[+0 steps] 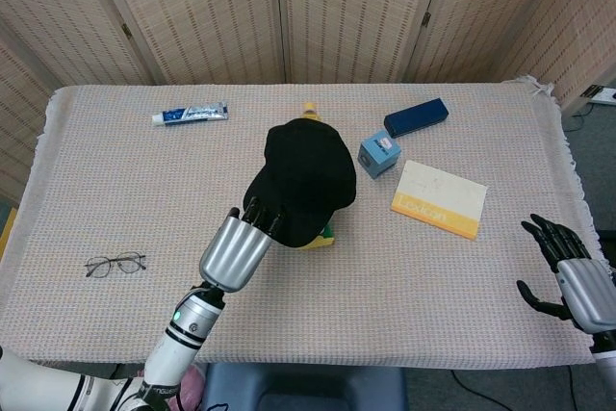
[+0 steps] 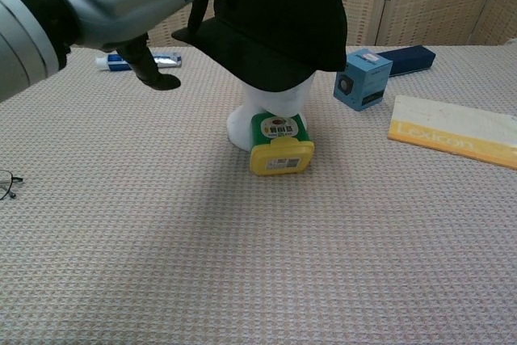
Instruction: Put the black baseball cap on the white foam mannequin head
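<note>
Woven-cloth table (image 1: 115, 180) before cane screens. Black baseball cap (image 2: 279, 18) covering white foam mannequin head (image 2: 266, 111), brim touched by left hand (image 1: 236, 249). Right hand (image 1: 577, 281) idle at table edge, fingers spread, empty. Best to level the brim, then withdraw gently without tipping.

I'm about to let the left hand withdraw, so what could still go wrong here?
The cap sits low over the foam head, brim tilted; the left hand touches its edge, so pulling away might drag it off. The head could tip onto the green and yellow container touching its base.
</note>
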Controlling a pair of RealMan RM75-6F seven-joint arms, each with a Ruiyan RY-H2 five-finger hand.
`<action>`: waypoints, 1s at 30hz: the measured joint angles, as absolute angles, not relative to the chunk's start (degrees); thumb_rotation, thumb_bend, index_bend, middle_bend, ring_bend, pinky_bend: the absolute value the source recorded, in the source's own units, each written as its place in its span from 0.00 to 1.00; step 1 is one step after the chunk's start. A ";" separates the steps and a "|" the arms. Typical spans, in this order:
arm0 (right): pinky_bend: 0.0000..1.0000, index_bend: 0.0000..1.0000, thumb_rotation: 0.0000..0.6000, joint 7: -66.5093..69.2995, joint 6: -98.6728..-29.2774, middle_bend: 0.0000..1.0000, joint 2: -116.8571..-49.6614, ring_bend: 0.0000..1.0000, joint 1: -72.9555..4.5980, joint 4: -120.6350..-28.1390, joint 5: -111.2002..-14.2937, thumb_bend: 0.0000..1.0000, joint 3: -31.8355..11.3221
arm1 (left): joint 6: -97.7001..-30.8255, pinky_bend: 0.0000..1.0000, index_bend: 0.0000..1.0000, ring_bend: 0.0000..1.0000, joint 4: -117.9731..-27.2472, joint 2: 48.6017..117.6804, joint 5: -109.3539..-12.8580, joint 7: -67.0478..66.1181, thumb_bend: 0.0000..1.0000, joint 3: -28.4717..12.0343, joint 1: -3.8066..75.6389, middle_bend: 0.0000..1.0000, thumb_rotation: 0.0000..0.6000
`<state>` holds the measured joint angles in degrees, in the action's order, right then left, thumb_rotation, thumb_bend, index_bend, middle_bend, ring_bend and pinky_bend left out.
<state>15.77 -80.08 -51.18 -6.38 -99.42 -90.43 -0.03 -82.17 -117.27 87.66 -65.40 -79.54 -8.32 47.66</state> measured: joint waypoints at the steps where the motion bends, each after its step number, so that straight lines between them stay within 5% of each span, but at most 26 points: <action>1: 0.00 0.00 1.00 15.81 -80.11 0.00 -51.16 0.00 -6.36 -99.41 -90.45 0.31 -0.03 | -82.20 0.69 0.20 0.27 -117.48 87.44 -65.00 -79.59 0.19 -8.32 47.53 0.40 1.00; 13: 0.00 0.00 1.00 15.75 -80.31 0.00 -51.11 0.00 -6.22 -99.47 -90.86 0.31 0.22 | -83.20 0.68 0.20 0.27 -115.58 84.20 -64.94 -72.99 0.19 -7.46 44.49 0.38 1.00; 30: 0.00 0.00 1.00 10.48 -75.13 0.00 -53.08 0.00 -8.46 -100.06 -88.61 0.32 0.02 | -81.28 0.38 0.00 0.11 -109.10 73.88 -64.07 -44.48 0.12 -7.37 35.98 0.13 0.96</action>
